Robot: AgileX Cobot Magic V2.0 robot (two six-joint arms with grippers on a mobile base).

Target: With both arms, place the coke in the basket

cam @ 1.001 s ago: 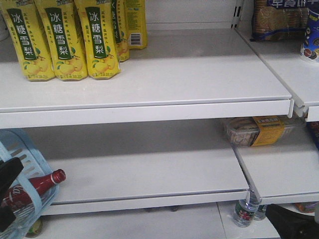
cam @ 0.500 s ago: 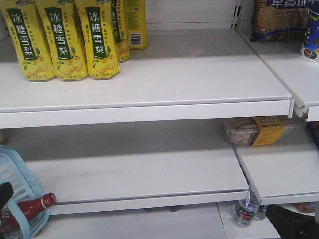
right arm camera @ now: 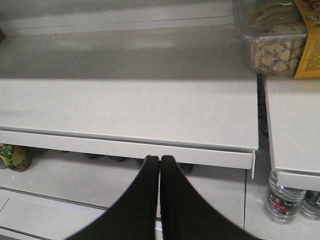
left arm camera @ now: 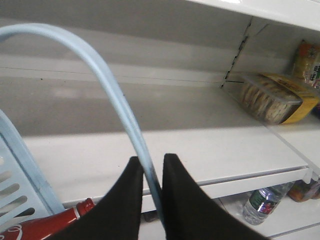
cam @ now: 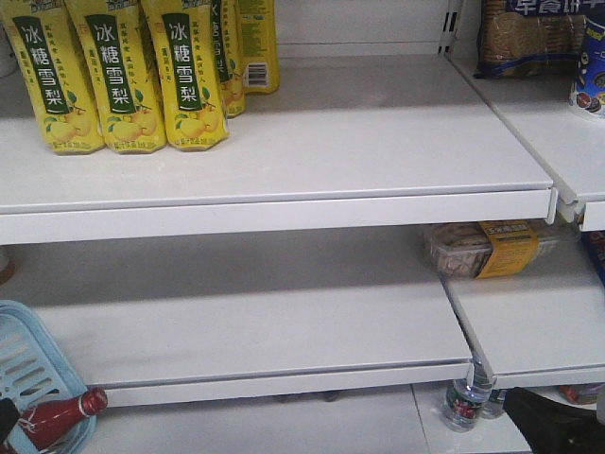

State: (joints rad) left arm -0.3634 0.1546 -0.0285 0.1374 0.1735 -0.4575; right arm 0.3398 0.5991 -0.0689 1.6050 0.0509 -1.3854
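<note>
Below the left gripper [left arm camera: 148, 172], pinching the basket [cam: 28, 355] handle, the coke [cam: 59, 414] lies inside, neck pointing right. Well apart, the right gripper [right arm camera: 159, 160] is pressed together, empty.

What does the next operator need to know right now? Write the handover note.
Left end effector: shut on the basket handle, carrying the basket.
Right end effector: shut, empty, in front of the lower shelf.
Coke: lying inside the basket, cap poking over the rim.
Done: the coke is in.
Left: probably just set the basket down and let go of the handle.
</note>
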